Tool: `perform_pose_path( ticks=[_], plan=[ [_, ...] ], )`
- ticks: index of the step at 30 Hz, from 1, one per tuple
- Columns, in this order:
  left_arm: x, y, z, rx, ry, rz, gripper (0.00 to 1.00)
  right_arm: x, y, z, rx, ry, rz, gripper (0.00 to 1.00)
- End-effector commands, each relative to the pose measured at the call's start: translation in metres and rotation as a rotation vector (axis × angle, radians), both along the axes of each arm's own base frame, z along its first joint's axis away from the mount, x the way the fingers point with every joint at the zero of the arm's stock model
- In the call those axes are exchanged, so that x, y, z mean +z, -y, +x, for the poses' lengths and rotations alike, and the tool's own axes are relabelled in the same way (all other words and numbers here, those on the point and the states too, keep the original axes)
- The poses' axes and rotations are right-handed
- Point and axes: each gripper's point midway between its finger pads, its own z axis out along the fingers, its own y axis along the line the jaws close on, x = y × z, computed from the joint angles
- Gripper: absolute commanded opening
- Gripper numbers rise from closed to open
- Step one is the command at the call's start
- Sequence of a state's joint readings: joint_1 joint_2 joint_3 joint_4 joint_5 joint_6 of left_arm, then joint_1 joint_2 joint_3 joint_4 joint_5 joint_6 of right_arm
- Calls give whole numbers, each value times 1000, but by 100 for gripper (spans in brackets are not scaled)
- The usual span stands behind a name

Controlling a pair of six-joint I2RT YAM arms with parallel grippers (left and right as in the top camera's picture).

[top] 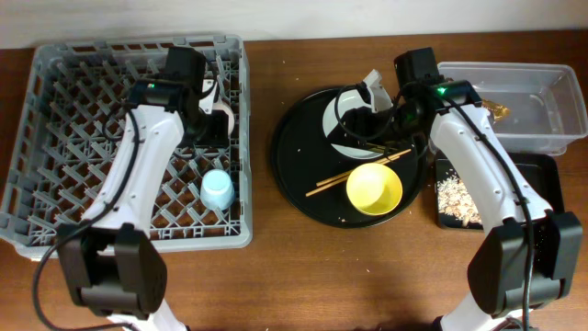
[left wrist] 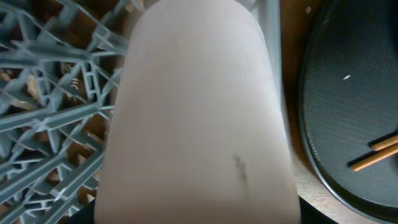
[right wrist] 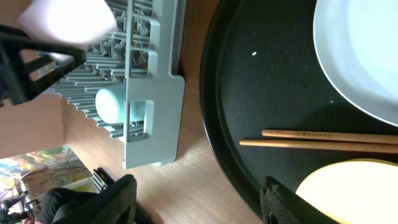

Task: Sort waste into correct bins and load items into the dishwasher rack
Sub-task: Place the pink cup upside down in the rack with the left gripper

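My left gripper (top: 208,108) is shut on the pale pink cup (top: 220,118) and holds it over the right side of the grey dishwasher rack (top: 55,138). The pink cup (left wrist: 199,118) fills the left wrist view. A light blue cup (top: 218,189) stands in the rack. My right gripper (top: 369,99) is open and empty over the grey plate (top: 347,124). In the right wrist view its fingers (right wrist: 199,193) spread at the bottom, with the plate (right wrist: 360,56), chopsticks (right wrist: 323,138) and yellow bowl (right wrist: 354,190) on the right. Food scraps (top: 457,196) lie in the flat black tray (top: 542,179).
The plate, chopsticks (top: 358,172) and yellow bowl (top: 374,189) sit on a large round black tray (top: 294,152). The clear tub (top: 551,110) stands at the back right with a gold scrap (top: 499,110) in it. The rack's wall (right wrist: 149,81) lies close to the round tray.
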State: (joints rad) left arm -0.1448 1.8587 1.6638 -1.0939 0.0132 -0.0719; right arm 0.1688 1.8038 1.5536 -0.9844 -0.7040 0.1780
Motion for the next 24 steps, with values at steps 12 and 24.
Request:
perform_pose_path(
  ticks=[12, 24],
  plan=[
    [-7, -4, 4, 16, -33, 30, 57, -3, 2, -1, 15, 9, -15, 65],
    [21, -7, -26, 12, -148, 48, 58, -5, 3, -1, 11, 4, -33, 65]
  ],
)
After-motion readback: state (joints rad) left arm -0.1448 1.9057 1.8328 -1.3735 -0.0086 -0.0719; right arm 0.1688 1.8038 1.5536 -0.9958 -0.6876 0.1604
